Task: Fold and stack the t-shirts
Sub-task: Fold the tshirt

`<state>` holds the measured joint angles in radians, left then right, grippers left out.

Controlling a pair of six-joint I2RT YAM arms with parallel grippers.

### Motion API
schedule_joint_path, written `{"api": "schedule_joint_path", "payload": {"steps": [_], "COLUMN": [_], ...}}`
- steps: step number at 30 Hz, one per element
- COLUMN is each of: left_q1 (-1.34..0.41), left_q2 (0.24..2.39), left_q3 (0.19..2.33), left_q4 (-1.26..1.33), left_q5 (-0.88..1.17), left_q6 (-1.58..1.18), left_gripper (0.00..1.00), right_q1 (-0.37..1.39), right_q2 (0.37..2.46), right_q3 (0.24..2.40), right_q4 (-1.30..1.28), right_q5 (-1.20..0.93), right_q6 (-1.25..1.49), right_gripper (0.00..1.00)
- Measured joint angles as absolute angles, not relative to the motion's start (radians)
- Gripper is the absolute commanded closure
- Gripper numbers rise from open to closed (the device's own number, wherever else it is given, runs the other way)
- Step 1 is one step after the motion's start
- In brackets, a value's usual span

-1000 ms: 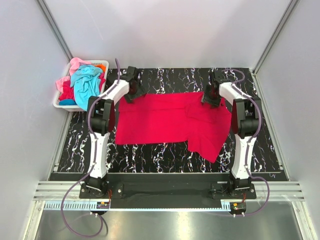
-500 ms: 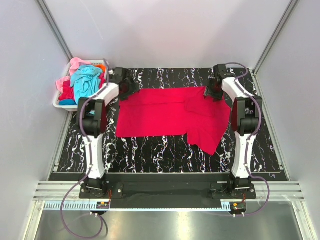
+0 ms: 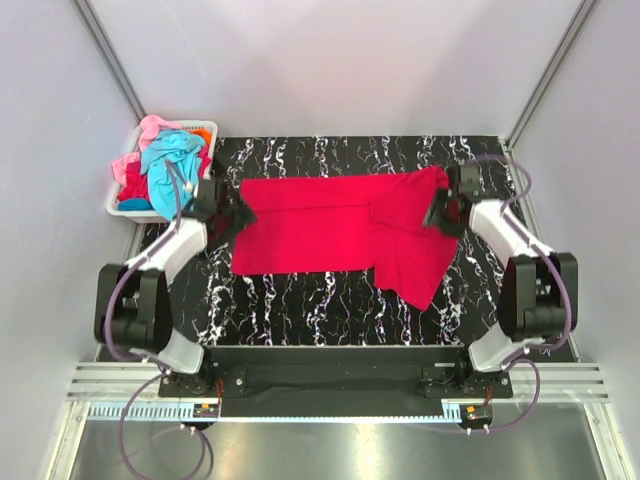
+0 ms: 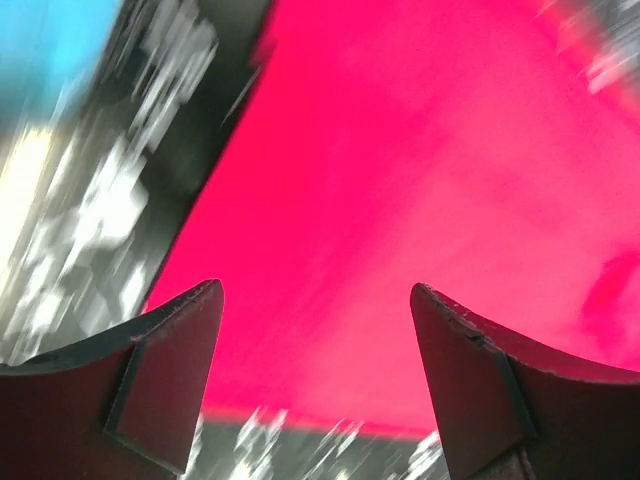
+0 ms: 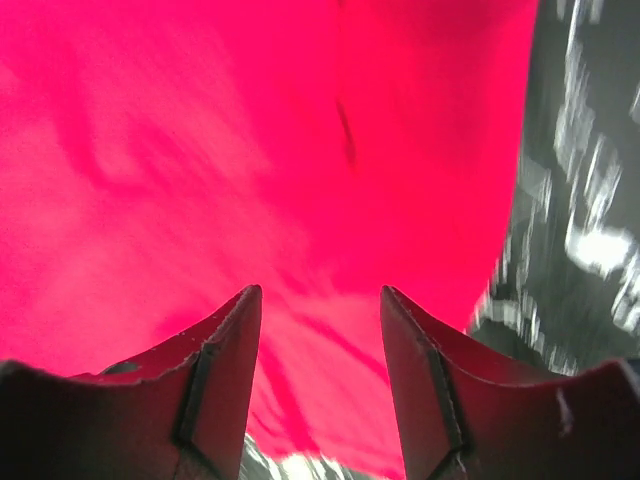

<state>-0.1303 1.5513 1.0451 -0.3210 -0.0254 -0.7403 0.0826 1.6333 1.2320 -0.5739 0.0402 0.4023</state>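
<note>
Where the table point(image 3: 300, 300) ends, the basket point(image 3: 118, 208) holds t-shirts point(image 3: 172, 160) — turquoise, pink.

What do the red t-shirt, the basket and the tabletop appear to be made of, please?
The red t-shirt looks like soft matte cloth, probably cotton: it lies limp, with wrinkles and a folded-over flap. The basket looks like white moulded plastic, judging by its smooth, thin rim. The tabletop shows a black, white-veined marble pattern; whether it is stone or a printed covering, I cannot tell.
</note>
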Motion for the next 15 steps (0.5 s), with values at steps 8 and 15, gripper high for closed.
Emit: {"api": "schedule_joint_path", "payload": {"steps": [8,15], "left_q1": [-0.200,-0.202], "left_q2": [1.273,1.164], "left_q3": [0.708,0.654], "left_q4": [-0.457,-0.498], "left_q5": [-0.139,-0.250], "left_q6": [-0.834,-0.902], "left_gripper": [0.21,0.23], "right_q1": [0.092,0.107], "right_q2": [1.433,1.306], "right_q3": [0.860,0.763], "right_q4": [-0.556,-0.513], "right_q5": [-0.029,-0.047], "right_q6": [0.479,0.542], "right_gripper": [0.45,0.45]}}
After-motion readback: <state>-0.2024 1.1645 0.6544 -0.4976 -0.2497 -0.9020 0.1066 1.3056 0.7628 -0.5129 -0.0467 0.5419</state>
